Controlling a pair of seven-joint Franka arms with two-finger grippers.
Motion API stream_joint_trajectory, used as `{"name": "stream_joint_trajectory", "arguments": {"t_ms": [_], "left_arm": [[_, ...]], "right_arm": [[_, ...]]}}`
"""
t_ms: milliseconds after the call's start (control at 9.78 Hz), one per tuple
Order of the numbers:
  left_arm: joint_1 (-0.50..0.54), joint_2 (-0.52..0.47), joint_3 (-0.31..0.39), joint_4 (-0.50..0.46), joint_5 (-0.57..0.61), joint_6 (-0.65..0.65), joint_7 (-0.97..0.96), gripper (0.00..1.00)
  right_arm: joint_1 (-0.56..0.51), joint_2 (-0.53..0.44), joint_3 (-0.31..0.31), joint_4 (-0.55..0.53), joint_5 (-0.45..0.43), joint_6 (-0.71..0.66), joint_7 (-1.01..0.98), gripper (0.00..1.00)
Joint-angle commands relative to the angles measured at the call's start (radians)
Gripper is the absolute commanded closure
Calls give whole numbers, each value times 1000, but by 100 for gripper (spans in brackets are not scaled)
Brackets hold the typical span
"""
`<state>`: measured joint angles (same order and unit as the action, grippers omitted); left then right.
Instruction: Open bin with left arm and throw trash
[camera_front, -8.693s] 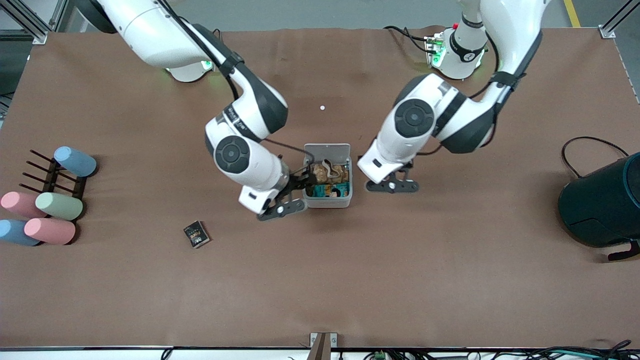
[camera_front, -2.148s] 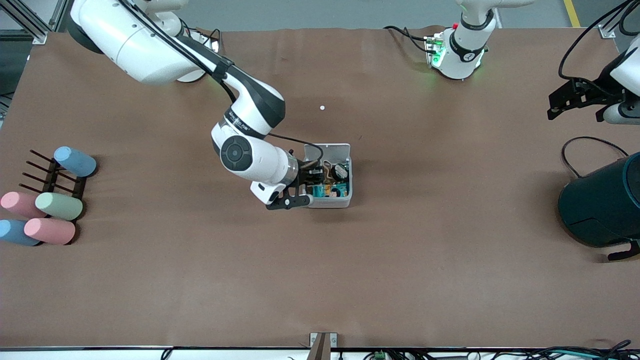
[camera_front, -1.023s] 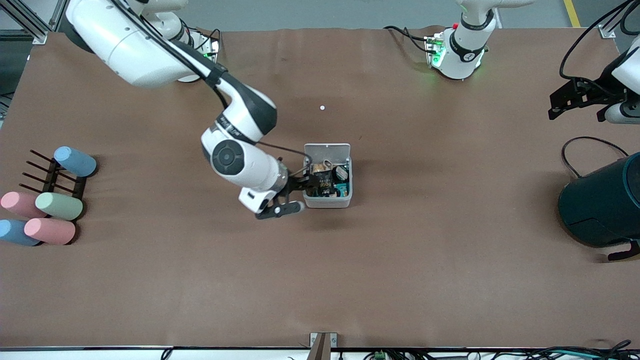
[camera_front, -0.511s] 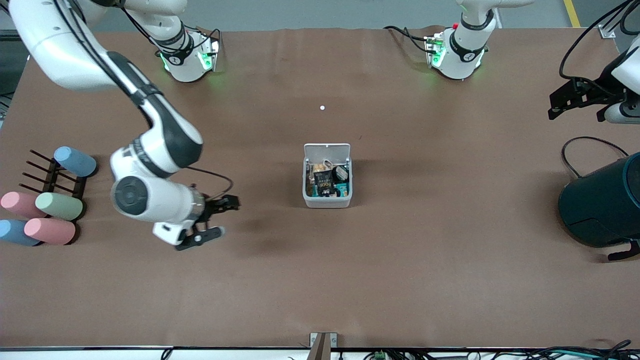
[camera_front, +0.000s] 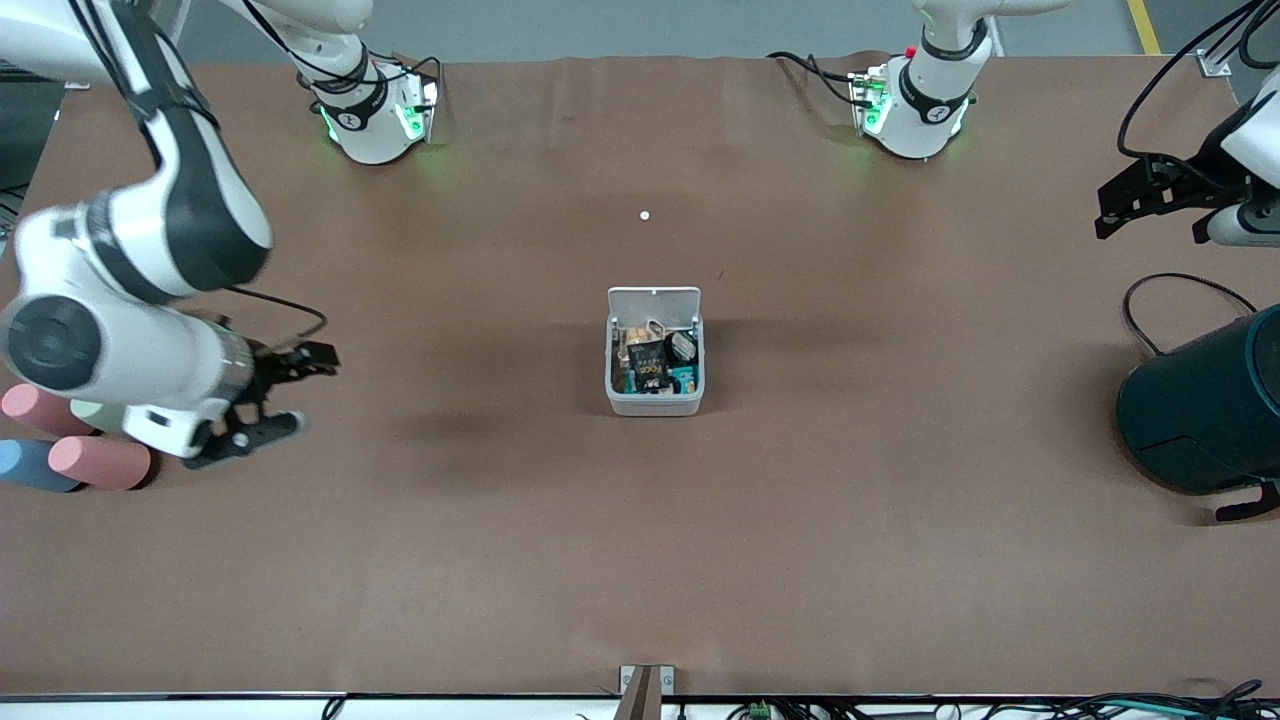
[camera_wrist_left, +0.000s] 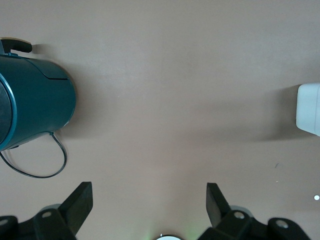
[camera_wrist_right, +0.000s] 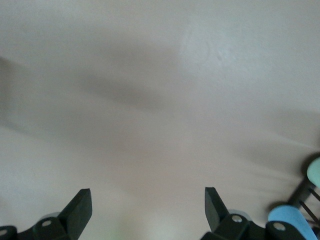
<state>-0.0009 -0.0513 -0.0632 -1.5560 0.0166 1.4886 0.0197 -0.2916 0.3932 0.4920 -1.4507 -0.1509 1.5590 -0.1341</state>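
Note:
The light-grey bin (camera_front: 655, 403) stands mid-table with its white lid (camera_front: 654, 298) tipped up open. Inside lie the trash items: a black packet (camera_front: 648, 362), a beige rubber band (camera_front: 655, 328) and a round disc (camera_front: 683, 345). My right gripper (camera_front: 298, 393) hangs open and empty over bare table beside the pastel cylinders, as the right wrist view (camera_wrist_right: 147, 197) also shows. My left gripper (camera_front: 1150, 225) waits open and empty over the left arm's end of the table. In its wrist view this gripper (camera_wrist_left: 147, 192) sees one corner of the bin (camera_wrist_left: 309, 109).
A large dark teal cylinder (camera_front: 1200, 410) (camera_wrist_left: 35, 107) lies at the left arm's end with a black cable loop (camera_front: 1180, 290) beside it. Pastel cylinders (camera_front: 100, 460) (camera_wrist_right: 287, 220) lie at the right arm's end. A small white dot (camera_front: 644, 215) sits on the table.
My right arm has swung away from the bin toward the pastel cylinders, with its gripper open and empty. The black packet now rests in the bin. The left arm has moved up and away from the bin.

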Motion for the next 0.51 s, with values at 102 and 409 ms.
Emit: {"name": "stream_joint_trajectory", "arguments": {"t_ms": [102,409], "left_arm": [[-10,2,-7,22,0,-11,-6,0],[-2,-1,-6,43,0,-13,-6,0]], "right_arm": [[194,-175,-406,-46,168,-48,-142,1],[304,-279,-538,-48,151,-50,-131,1]]}}
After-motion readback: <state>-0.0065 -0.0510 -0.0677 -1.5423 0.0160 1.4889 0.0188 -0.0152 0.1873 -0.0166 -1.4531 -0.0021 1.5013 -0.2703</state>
